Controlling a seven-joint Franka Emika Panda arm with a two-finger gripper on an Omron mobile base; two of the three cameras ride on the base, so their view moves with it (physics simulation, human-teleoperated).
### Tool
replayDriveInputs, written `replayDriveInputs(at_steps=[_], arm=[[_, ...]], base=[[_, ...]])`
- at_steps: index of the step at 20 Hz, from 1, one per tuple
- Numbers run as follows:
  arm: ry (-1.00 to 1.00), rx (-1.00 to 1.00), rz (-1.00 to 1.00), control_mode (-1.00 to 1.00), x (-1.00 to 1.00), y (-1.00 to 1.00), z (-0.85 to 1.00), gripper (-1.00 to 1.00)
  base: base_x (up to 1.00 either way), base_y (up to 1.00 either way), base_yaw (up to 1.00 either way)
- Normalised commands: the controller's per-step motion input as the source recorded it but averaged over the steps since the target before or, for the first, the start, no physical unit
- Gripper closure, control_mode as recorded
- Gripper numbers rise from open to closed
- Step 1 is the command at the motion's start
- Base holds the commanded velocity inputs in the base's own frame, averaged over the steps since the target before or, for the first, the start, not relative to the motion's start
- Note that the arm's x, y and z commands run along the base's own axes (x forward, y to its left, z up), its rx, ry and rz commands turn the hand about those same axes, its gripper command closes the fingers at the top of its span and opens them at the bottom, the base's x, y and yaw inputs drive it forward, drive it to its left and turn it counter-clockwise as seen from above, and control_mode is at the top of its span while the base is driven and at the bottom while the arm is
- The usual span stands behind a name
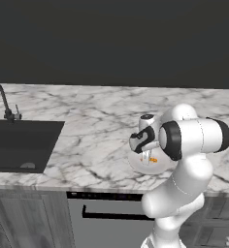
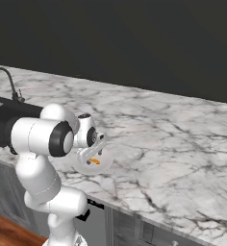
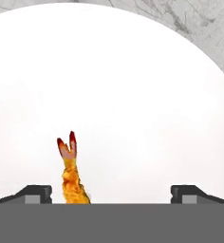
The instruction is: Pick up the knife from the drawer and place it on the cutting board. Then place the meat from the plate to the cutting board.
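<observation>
A round white plate (image 1: pixel 136 166) (image 2: pixel 104 166) (image 3: pixel 114 85) lies on the marble counter near its front edge. On it rests the meat (image 1: pixel 153 159) (image 2: pixel 94 161) (image 3: pixel 71 175), a small orange-yellow curved piece with reddish tips. My gripper (image 1: pixel 145 156) (image 2: pixel 90 156) (image 3: pixel 111 194) hangs just over the plate, pointing down, open and holding nothing. In the hand view the meat sits between the fingertips, close beside the left one (image 3: pixel 36 193) and far from the right. The knife, the drawer and the cutting board are out of view.
A dark sink (image 1: pixel 19 145) with a black faucet (image 1: pixel 5 104) (image 2: pixel 9 84) is set into the marble counter (image 1: pixel 87 121) to the left. Below the counter's front edge is a grey appliance front with a dark handle bar (image 1: pixel 111 214). A dark wall stands behind.
</observation>
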Motion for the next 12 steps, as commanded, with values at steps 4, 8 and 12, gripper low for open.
replayDriveInputs(at_steps=[4, 8, 12], arm=[[-0.02, 0.00, 0.00, -1.00, 0.04, 0.00, -0.09, -1.00], [0.00, 0.00, 0.00, -1.00, 0.03, 0.00, -0.30, 1.00], [0.00, 0.02, 0.02, -1.00, 0.00, -0.08, -0.46, 1.00]], base=[[0.00, 0.00, 0.00], [0.00, 0.00, 0.00], [0.00, 0.00, 0.00]])
